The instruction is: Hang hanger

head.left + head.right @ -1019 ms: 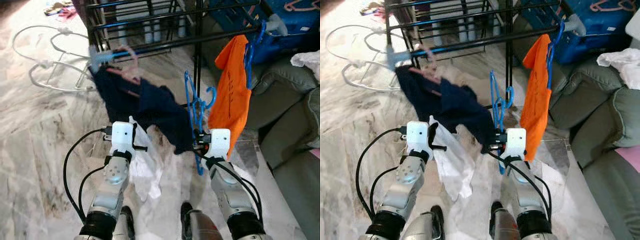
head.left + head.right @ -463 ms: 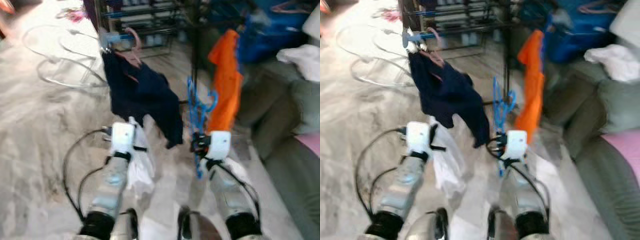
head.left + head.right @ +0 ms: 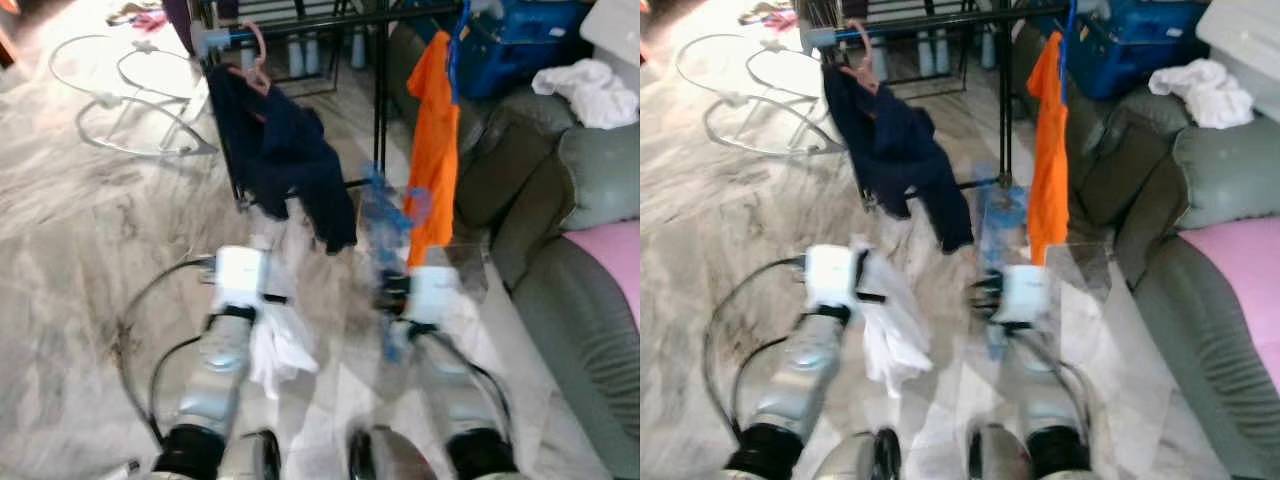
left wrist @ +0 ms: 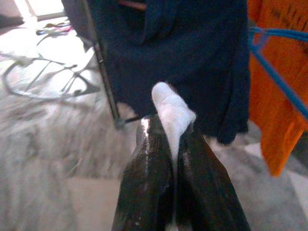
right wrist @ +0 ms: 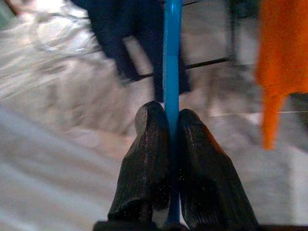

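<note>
Two grippers loaded, camera swung right, rack now further off.
Right gripper (image 5: 166,125) clamps blue hanger (image 5: 171,57); left gripper (image 4: 168,139) pinches white cloth (image 4: 172,113); black rack (image 3: 381,110) ahead, hanger not hung yet.

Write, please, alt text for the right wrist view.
The right gripper is shut on a blue hanger that rises straight from its two black fingers. Behind, blurred, hang a dark navy garment and an orange garment above pale marble floor.

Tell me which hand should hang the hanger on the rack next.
Probably the right hand: it is shut on the blue hanger. The left hand is shut on a white cloth, so it isn't free. The rack stands ahead.
</note>
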Tool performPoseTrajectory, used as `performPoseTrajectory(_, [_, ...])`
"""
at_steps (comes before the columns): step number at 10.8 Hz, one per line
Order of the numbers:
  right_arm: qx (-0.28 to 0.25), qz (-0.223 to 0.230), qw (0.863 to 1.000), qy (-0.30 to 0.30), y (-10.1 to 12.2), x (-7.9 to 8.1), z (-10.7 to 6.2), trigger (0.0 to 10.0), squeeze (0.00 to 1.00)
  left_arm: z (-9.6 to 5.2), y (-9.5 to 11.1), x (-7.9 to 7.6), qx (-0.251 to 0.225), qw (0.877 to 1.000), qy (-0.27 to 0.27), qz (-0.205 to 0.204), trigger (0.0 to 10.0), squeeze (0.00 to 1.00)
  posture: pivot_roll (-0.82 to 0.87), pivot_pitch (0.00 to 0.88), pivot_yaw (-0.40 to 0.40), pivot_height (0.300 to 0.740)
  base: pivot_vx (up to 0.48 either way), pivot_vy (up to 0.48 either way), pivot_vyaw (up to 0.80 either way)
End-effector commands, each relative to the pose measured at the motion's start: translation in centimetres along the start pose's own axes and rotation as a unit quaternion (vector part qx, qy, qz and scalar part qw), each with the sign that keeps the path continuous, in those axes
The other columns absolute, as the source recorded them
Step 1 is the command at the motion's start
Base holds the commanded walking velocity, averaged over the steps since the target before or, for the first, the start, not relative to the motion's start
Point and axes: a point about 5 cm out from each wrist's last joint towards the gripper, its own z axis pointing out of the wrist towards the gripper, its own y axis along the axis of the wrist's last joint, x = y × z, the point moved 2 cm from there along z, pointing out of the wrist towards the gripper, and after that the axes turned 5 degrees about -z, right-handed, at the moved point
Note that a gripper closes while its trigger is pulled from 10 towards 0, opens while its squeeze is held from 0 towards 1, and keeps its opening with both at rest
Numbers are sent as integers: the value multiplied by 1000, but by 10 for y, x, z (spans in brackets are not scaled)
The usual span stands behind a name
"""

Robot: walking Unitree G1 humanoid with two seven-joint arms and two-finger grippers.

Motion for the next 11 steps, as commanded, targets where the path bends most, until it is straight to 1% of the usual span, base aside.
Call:
performPoseTrajectory(1, [10,-4,1000,-4,-6,-5,-3,10000,0,-2,-1,-6,1,1000,-6,2,10000,0,-116,220,33,740,-322,0,0])
performPoseTrajectory(8, [11,-12,1000,11,-4,-2,-2,10000,0,-3,-3,-8,3,1000,-2,-4,10000,0,-116,225,10,740,-310,0,0])
performPoseTrajectory(10, [10,-30,999,15,-4,-2,-3,10000,0,-4,-4,-9,0,1000,-8,-10,10000,0,-122,231,11,740,0,0,0])
performPoseTrajectory(11, [7,-42,999,22,-4,-1,-5,10000,0,-4,-2,-9,-4,1000,-22,-16,10000,0,-127,237,11,740,0,0,0])
